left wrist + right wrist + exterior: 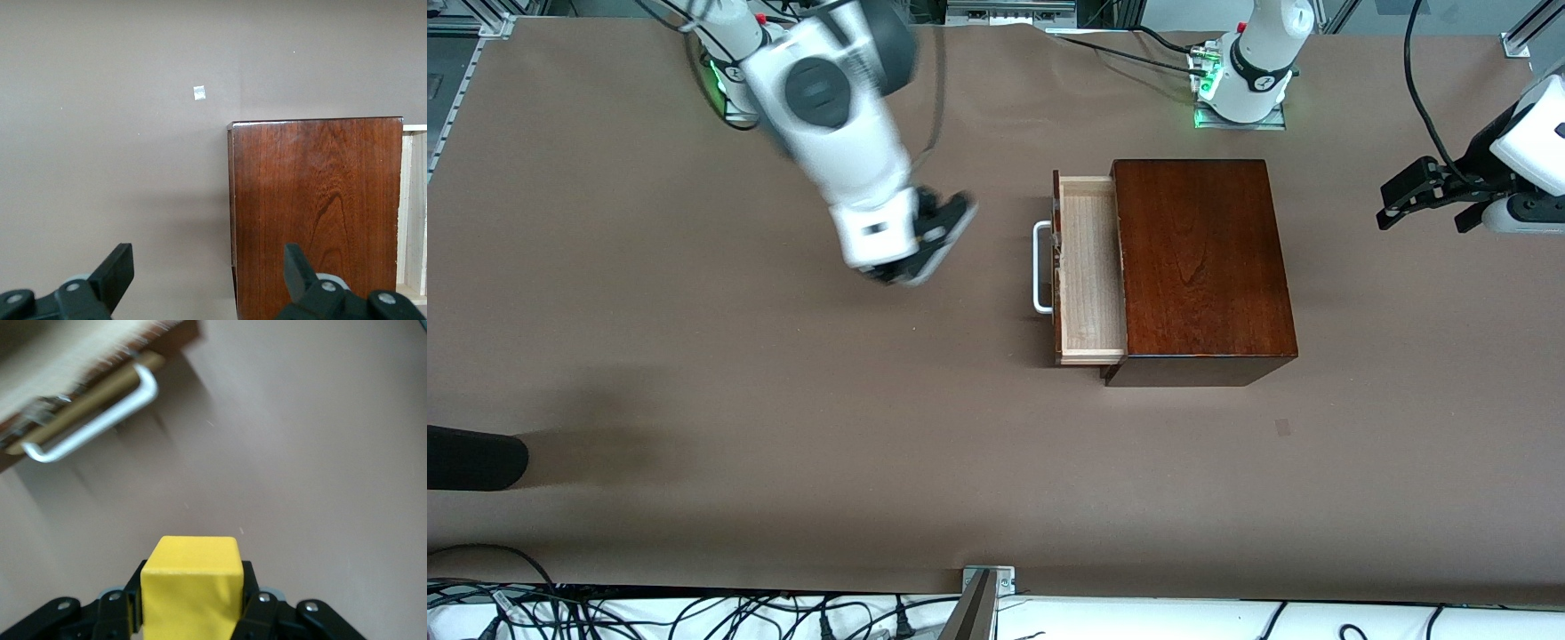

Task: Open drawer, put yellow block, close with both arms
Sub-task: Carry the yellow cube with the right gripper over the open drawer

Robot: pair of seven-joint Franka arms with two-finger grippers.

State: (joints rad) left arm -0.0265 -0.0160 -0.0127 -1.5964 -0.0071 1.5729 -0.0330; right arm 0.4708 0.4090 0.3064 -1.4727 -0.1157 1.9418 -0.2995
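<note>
The drawer (1089, 276) stands pulled out of the dark reddish-brown box (1200, 267), its pale tray bare and its white handle (1040, 267) pointing toward the right arm's end of the table. My right gripper (925, 258) hangs over the bare table beside that handle, shut on the yellow block (192, 587). The arm hides the block in the front view. The handle (93, 420) shows in the right wrist view too. My left gripper (1405, 200) waits open at the left arm's end of the table, with the box (317, 213) ahead of its fingers (117, 270).
A black rounded object (471, 458) pokes in at the right arm's end of the table, nearer the camera. A small pale mark (1282, 427) lies on the brown cover just nearer the camera than the box. Cables run along the near edge.
</note>
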